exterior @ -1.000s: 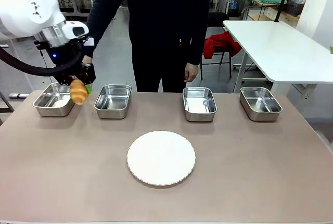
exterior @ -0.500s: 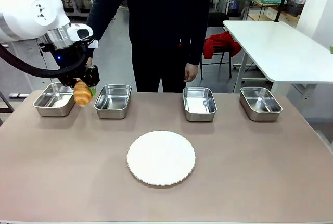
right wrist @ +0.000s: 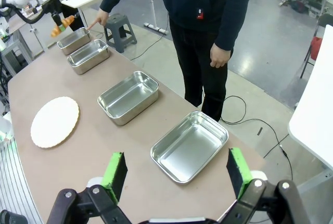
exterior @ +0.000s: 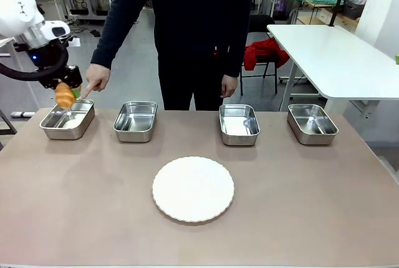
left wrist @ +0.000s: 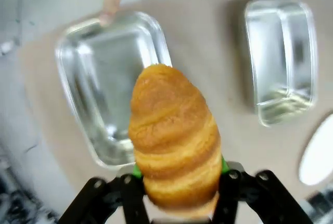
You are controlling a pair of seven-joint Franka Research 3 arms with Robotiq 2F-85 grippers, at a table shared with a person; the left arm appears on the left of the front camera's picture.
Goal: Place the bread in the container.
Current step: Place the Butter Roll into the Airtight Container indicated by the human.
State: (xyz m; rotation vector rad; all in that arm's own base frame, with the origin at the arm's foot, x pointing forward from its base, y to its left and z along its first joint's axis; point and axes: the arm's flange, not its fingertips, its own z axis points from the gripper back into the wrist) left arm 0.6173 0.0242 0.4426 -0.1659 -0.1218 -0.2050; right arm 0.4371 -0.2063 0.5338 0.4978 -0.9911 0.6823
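While the left hand [exterior: 67,93] grips the golden-brown ridged croissant [exterior: 64,95] above the shiny rectangular steel pan [exterior: 67,120] at the table's far left corner, the right hand [right wrist: 176,174] hangs open; a person's finger [exterior: 85,91] points at that pan.

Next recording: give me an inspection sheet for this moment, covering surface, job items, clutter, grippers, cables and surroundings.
Surface: brown table, bare apart from four steel pans and a white plate.
Job's things: bread held in the air above the container; a person's hand points at that pan.
Clutter: nothing seen.
Grippers: left gripper shut on the bread; right gripper open, holding nothing.
Cables: black cable on the left arm; a cable on the floor behind.
Surroundings: white table, chair with red cloth.
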